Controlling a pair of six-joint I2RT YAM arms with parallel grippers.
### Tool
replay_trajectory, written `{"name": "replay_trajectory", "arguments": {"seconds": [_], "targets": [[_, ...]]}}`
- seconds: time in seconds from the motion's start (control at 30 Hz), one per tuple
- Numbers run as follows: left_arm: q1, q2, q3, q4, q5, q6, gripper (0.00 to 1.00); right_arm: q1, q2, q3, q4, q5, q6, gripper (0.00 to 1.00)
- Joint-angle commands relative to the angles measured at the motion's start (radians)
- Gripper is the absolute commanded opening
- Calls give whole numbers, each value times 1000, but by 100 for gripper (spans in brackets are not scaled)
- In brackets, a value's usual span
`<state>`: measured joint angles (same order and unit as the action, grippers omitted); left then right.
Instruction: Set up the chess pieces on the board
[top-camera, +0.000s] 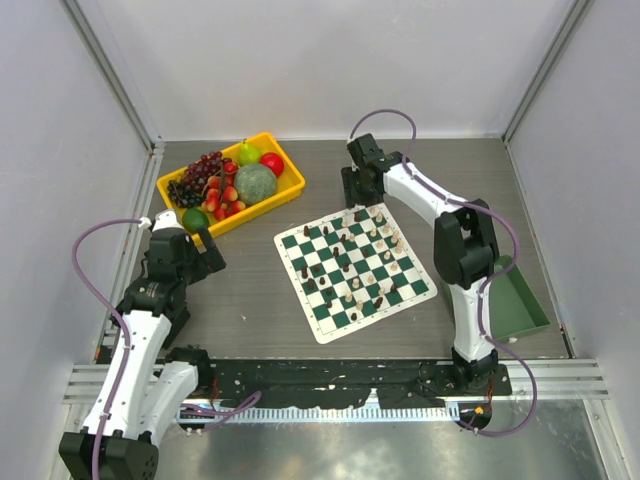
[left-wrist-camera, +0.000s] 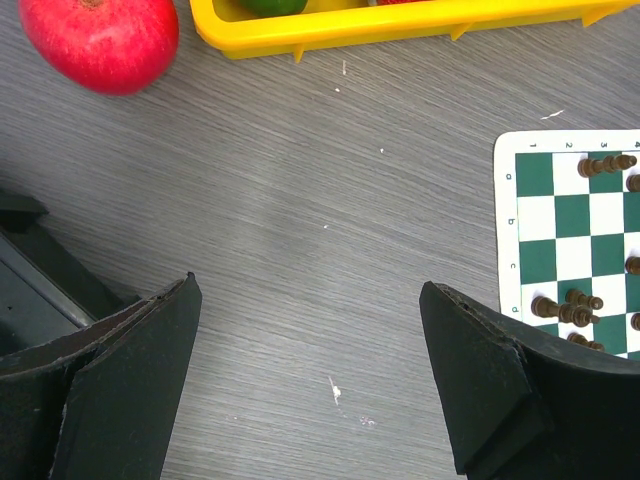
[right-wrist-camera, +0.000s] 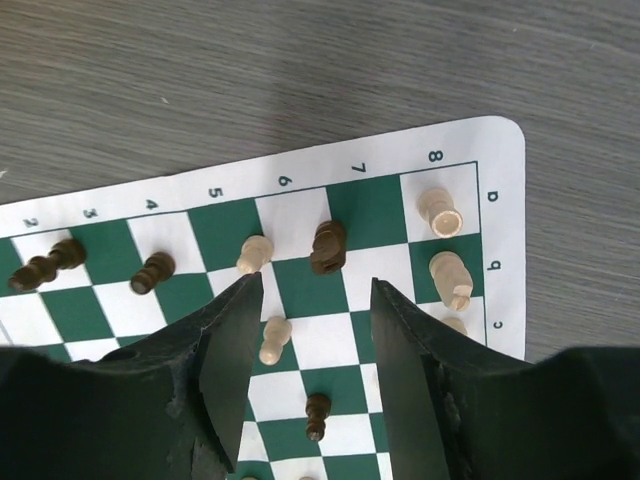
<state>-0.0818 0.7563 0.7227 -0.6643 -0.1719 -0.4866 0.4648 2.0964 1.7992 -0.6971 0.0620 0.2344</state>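
the right gripper (right-wrist-camera: 315, 288) hangs low over the far corner of the board (right-wrist-camera: 300, 165). its jaws are about half parted and hold nothing. between the fingers, nearer the wrist than the tips, are a cream piece (right-wrist-camera: 274, 338) and a small dark piece (right-wrist-camera: 317, 415). just beyond the tips a taller dark piece (right-wrist-camera: 328, 247) sits closest to the gap, with a second cream piece (right-wrist-camera: 254, 253) beside it, both clear of the fingers. further out to one side, two more cream pieces (right-wrist-camera: 441, 212) stand by the board's rounded corner; to the other side are two dark pieces (right-wrist-camera: 152, 272) on the outer rows. past the white border lies the grey table (right-wrist-camera: 300, 70).

the left gripper (left-wrist-camera: 310, 290) hovers well apart from the board, jaws spread wide and empty over bare table. the board's edge, with several dark chessmen (left-wrist-camera: 560, 310), lies off one finger. beyond the tips are a red apple (left-wrist-camera: 100, 40) and the yellow tray (left-wrist-camera: 330, 25).
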Motion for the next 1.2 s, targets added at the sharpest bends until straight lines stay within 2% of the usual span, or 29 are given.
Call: {"name": "replay_trajectory", "arguments": {"seconds": [0.0, 0.2, 0.5, 0.77, 1.17], "targets": [[5, -3, 7, 12, -2, 5, 99, -5, 33, 57, -27, 29, 17, 54], [5, 5, 4, 17, 0, 2, 99, -6, 59, 63, -24, 4, 26, 54], [4, 9, 3, 17, -3, 0, 99, -8, 94, 86, -28, -17, 43, 46], [5, 14, 3, 17, -3, 0, 99, -6, 106, 85, -42, -8, 59, 45], [5, 6, 0, 14, -3, 0, 99, -6, 123, 121, -65, -13, 45, 28]]}}
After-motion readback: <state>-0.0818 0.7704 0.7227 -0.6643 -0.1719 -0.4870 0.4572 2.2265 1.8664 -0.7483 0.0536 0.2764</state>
